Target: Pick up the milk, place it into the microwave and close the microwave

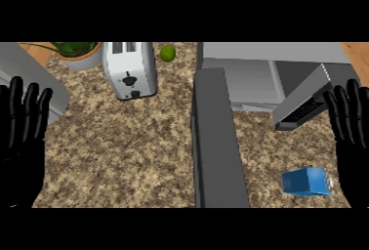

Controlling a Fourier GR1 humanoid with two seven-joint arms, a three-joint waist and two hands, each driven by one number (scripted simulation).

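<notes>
Speckled stone, brushed metal, matt grey panels

The brown-and-cream granite-look counter (130,146) looks rough and mottled; the far silver metal toaster (129,68) is shiny; the grey microwave door (216,141) is smooth and matt; the near-right blue milk carton (308,182) looks like glossy card.

No lettering reads anywhere — the microwave (288,78) panel's marks perhaps too blurred.

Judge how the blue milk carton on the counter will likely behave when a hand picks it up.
The milk carton looks boxy with flat faces, so it probably won't roll. It appears to stand upright on the counter, so it may shift when nudged. Flat sides likely suit a grasp.
</notes>
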